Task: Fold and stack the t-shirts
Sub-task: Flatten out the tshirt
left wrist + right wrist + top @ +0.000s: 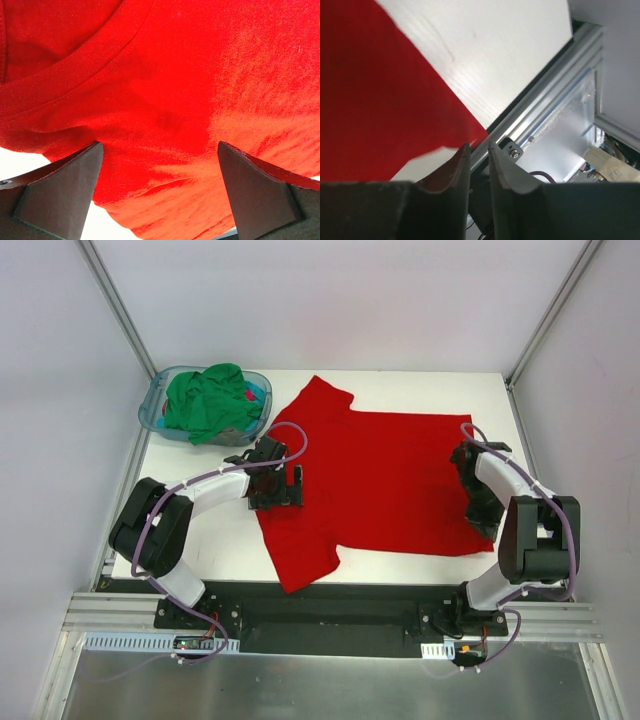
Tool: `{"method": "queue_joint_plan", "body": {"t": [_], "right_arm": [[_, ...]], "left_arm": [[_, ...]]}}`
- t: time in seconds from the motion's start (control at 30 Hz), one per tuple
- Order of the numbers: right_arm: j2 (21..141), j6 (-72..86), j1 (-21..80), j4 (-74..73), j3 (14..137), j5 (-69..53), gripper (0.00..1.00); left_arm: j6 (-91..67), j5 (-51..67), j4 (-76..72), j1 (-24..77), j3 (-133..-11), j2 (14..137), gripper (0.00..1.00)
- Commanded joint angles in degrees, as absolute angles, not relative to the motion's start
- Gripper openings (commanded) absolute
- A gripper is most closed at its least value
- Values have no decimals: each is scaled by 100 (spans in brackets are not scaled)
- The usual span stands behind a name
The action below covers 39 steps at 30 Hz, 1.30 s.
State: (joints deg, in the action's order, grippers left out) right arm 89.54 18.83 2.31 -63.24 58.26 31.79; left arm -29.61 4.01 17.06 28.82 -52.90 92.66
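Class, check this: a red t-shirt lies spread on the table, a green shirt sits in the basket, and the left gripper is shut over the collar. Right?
One thing is wrong: the left gripper is open, not shut. The left wrist view shows its fingers wide apart over the red t-shirt at its collar. The rest stands.

The red t-shirt (385, 480) lies spread flat; the green t-shirt (210, 400) sits crumpled far left.

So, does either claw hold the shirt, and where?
Left claw is open, holding nothing. Right claw is nearly shut at the red shirt's hem corner; a hold cannot be told.
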Motion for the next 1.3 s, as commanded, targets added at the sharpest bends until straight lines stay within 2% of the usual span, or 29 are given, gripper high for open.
{"method": "queue_joint_plan", "body": {"t": [0.0,0.07,0.17,0.23,0.27,0.3,0.4,0.5,0.93,1.27], "right_arm": [[9026,2363,193,-7083,5958,4095,34],[8948,2408,193,-7146,6143,4175,58],[8615,2164,202,-6892,6267,3887,75],[8281,1752,202,-6366,6197,3212,82],[8123,1523,202,-5963,6135,2756,88],[7947,1303,193,-5437,6056,2185,99],[7647,1073,158,-4503,5889,892,96],[7821,967,114,-3912,5958,352,96],[10246,677,-122,-3850,7303,238,96],[11434,571,-439,-3955,8129,-202,96]], "left_arm": [[-2883,387,2083,2856,-5238,9387,99],[-2883,422,2074,2856,-5238,9334,99],[-2839,439,2083,2856,-5238,9229,99],[-2830,439,2092,2856,-5256,9141,99],[-2821,474,2100,2856,-5299,9097,99],[-2839,527,2109,2856,-5369,9053,99],[-2909,615,2127,2865,-5554,8965,99],[-2944,449,2127,2918,-5782,9017,99],[-2874,88,2267,2892,-6512,9860,99],[-2778,158,2355,2584,-7083,10696,99]]}}
